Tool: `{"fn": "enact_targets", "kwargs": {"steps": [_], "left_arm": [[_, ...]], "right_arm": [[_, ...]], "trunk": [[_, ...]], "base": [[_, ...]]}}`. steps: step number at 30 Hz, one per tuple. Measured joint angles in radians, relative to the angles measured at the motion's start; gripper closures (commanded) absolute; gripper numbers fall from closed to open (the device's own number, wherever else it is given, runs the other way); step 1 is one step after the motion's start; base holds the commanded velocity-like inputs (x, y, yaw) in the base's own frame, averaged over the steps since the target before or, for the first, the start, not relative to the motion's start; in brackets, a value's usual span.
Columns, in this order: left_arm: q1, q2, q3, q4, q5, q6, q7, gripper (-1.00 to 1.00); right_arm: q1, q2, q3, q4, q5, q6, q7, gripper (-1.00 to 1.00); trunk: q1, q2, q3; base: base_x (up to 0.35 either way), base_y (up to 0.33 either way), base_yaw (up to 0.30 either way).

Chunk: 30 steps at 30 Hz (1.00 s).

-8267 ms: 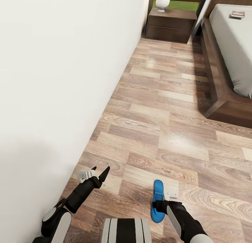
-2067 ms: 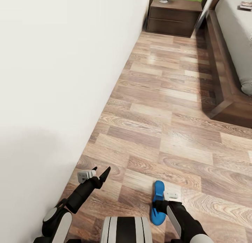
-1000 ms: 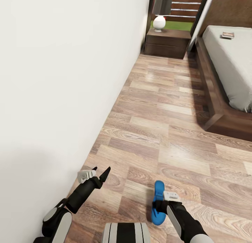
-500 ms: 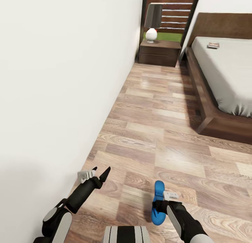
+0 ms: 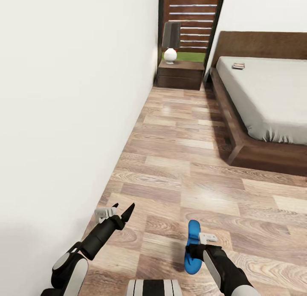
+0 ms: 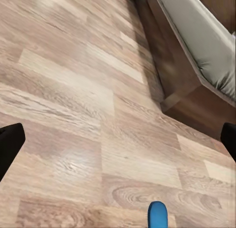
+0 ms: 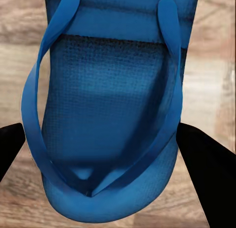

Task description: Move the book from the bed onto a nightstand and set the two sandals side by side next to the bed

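1. The right end effector (image 5: 194, 249), at the lower middle of the head view, pinches a sandal (image 5: 192, 246); in the right wrist view its two dark fingers (image 7: 204, 161) sit either side of the sandal (image 7: 108, 110), pressed against its edges.
2. The sandal is held above the floor (image 5: 179, 159), its long axis pointing up the frame toward the bed (image 5: 264, 100), one end reaching beyond the end effector.
3. It is bright blue and flat, with a textured footbed and thin blue straps meeting in a V at the toe post.
4. The left end effector (image 5: 115, 210) is at the lower left, close by the white wall (image 5: 64, 95), fingers spread and holding nothing; in the left wrist view one dark finger (image 6: 10, 146) shows at each side edge, with a blue sandal tip (image 6: 158, 215) at the bottom edge.
5. The left arm reaches forward and up the frame from the lower left corner; the right forearm rises from the lower right.
6. The book (image 5: 238, 66) lies on the mattress near the headboard, upper right, well apart from both end effectors.
7. The nightstand (image 5: 180, 74) stands at the upper middle between wall and bed, carrying a lamp (image 5: 170, 44).
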State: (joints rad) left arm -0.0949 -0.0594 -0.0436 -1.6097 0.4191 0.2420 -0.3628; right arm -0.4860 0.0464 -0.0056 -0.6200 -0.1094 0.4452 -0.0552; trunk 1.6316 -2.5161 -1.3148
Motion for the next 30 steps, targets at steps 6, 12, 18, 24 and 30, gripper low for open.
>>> {"fn": "enact_targets", "kwargs": {"steps": [6, 12, 18, 24, 30], "left_arm": [[0.0, 0.0, 0.0, 0.0, 0.0, 0.0, 0.0, -1.0], [0.0, 0.0, 0.0, 0.0, 0.0, 0.0, 0.001, -1.0], [0.0, 0.0, -0.001, 0.0, 0.0, 0.0, 0.0, -1.0], [0.0, 0.0, -0.001, 0.0, 0.0, 0.0, 0.0, -1.0], [0.0, 0.0, 0.001, 0.0, 0.001, 0.004, -0.001, -1.0]], "right_arm": [[0.0, 0.0, 0.0, -0.001, 0.0, 0.001, 0.001, 1.0], [0.0, 0.0, 0.0, -0.003, 0.0, 0.001, 0.001, 1.0], [0.0, 0.001, 0.0, -0.003, 0.0, 0.001, 0.001, 1.0], [0.0, 0.001, 0.0, -0.003, 0.0, 0.0, 0.001, 1.0], [0.0, 0.001, 0.0, -0.003, 0.0, 0.0, 0.001, 1.0]], "trunk": [[-0.003, 0.001, 0.023], [-0.005, 0.003, 0.046], [-0.008, 0.004, 0.07], [-0.011, 0.006, 0.093], [-0.013, 0.007, 0.116]], "base": [[0.0, 0.0, -0.279], [0.0, 0.0, -0.283], [0.0, 0.0, -0.284], [0.0, 0.0, -0.274], [0.0, 0.0, -0.066]]}}
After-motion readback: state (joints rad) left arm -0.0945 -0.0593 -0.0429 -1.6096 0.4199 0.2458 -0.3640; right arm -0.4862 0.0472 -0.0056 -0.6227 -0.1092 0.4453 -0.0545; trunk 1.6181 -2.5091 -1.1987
